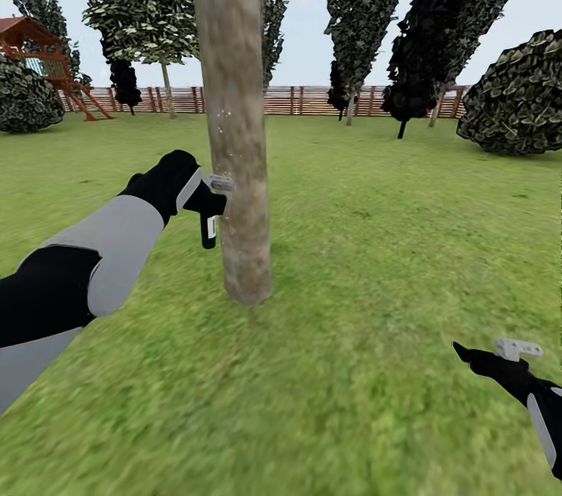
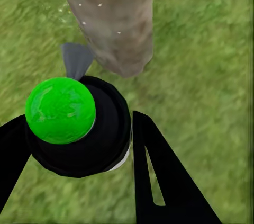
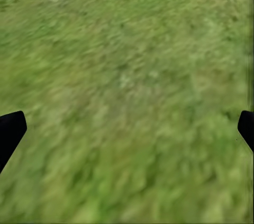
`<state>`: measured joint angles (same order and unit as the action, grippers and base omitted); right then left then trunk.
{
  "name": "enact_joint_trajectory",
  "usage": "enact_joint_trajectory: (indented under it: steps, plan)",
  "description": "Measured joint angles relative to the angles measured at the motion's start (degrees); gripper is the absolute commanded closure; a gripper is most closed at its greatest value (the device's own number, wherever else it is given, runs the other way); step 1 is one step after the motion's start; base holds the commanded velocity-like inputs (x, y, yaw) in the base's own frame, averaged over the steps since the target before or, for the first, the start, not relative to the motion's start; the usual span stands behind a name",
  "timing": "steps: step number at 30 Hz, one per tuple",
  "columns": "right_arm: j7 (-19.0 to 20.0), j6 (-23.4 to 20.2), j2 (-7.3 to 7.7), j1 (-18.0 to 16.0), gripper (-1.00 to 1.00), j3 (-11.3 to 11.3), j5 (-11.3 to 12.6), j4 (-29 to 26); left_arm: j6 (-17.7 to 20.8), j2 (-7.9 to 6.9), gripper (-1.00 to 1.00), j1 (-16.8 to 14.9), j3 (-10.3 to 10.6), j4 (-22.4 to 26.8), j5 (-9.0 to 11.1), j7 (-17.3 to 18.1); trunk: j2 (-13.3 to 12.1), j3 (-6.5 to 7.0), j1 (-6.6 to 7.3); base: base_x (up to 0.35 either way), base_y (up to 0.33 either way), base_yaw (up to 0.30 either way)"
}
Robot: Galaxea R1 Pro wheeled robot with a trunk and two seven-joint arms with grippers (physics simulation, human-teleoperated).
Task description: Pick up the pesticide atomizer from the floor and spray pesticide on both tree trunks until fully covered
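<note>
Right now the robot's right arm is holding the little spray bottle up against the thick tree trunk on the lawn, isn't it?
Not quite: it is the left tool that holds the spray bottle against the thick tree trunk on the lawn, as the head view shows. The right tool hangs open and empty over the grass.

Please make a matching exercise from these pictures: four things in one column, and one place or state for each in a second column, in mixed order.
Things:
1. pesticide atomizer
2. right tool
3. tree trunk
4. wooden fence

Places or states:
a. open over bare grass
b. far across the lawn
c. held in the left tool
d. upright, right beside the nozzle

Pairs: 1-c, 2-a, 3-d, 4-b
</note>
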<state>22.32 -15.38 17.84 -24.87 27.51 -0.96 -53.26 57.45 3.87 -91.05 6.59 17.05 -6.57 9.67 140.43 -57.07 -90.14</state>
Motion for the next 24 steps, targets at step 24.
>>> enact_joint_trajectory:
  steps: [24]
  plan:
    - [0.00,-0.01,0.00,0.02,-1.00,0.00,0.01,0.00,0.03,-0.03,1.00,-6.23,-0.09,0.20,-0.04,0.00,0.01,0.01,0.01,0.010,-0.223,0.077]
